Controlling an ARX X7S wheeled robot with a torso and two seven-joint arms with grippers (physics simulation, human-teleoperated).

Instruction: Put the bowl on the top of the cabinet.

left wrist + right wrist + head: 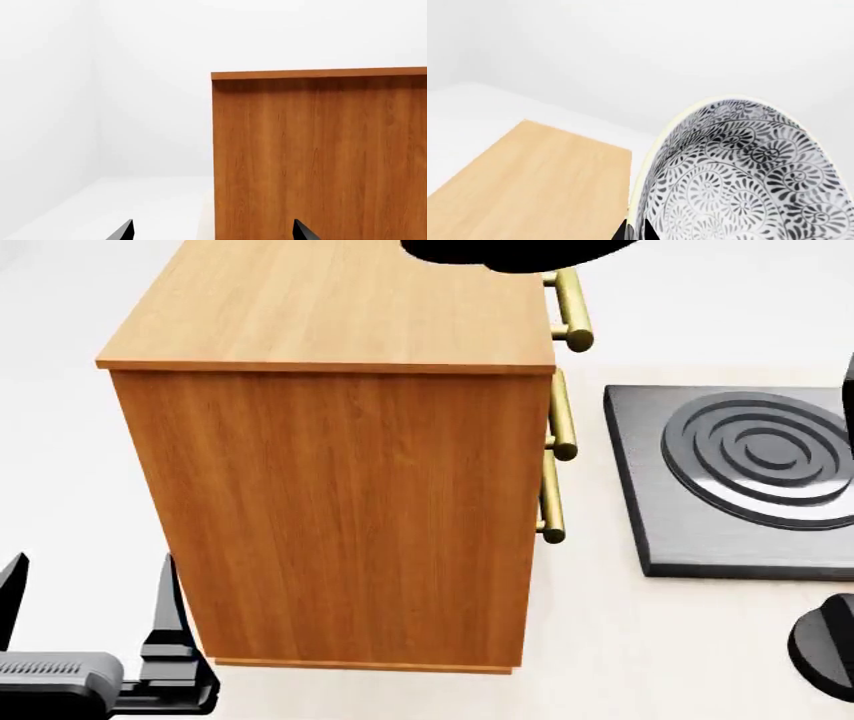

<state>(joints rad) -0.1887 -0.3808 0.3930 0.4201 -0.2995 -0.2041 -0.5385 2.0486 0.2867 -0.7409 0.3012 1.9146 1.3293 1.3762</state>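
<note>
The right gripper (635, 231) grasps the bowl (747, 175) at its rim. The left gripper (87, 615), fingers released, hovers beside the cabinet (347, 510).

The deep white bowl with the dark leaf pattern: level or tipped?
Tipped: the right wrist view shows the patterned white bowl standing steeply on edge, its inside facing the camera.

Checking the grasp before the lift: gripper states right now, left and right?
Left gripper: open, holding nothing.
Right gripper: shut on the deep white ceramic bowl with dark floral pattern.
</note>
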